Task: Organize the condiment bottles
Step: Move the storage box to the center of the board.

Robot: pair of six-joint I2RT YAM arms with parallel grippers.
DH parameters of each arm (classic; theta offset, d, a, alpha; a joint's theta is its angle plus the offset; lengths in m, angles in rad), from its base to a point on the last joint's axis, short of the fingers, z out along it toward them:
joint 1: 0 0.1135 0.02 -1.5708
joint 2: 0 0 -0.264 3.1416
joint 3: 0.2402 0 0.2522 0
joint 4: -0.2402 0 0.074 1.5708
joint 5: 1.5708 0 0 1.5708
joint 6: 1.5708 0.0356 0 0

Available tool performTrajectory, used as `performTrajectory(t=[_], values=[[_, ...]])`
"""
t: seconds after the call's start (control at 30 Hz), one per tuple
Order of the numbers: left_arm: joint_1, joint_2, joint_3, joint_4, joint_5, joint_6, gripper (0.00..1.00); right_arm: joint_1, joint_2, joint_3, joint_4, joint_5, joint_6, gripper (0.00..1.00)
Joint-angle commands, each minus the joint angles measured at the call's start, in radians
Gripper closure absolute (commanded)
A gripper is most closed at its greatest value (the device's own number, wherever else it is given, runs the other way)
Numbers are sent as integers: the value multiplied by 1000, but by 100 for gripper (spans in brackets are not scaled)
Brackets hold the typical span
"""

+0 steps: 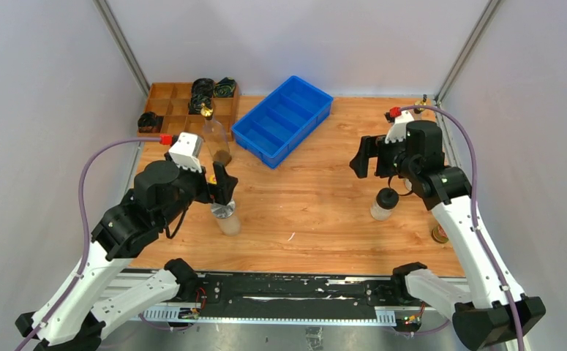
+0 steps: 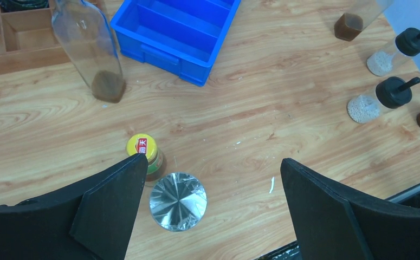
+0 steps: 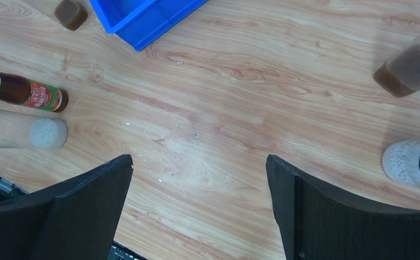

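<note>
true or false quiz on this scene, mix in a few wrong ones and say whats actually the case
1. The blue plastic compartment tray has nothing in it. True.
2. The round silver-lidded shaker lies on its side in the tray. False: it stands upright on the wooden table, below the left gripper.
3. The left gripper and the right gripper are both open and hold nothing. True.
4. The tall clear glass bottle near the tray is full to the neck. False: only a little brown liquid sits at its bottom.
</note>
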Motion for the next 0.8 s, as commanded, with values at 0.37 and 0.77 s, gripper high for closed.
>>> performTrajectory(t=[0.37, 0.77], values=[[-5, -17, -7, -13, 0, -7, 0, 77, 456, 367, -61, -96, -6, 0], [-5, 12, -6, -39, -81, -10, 0, 321, 956, 836, -229, 183, -4, 11]])
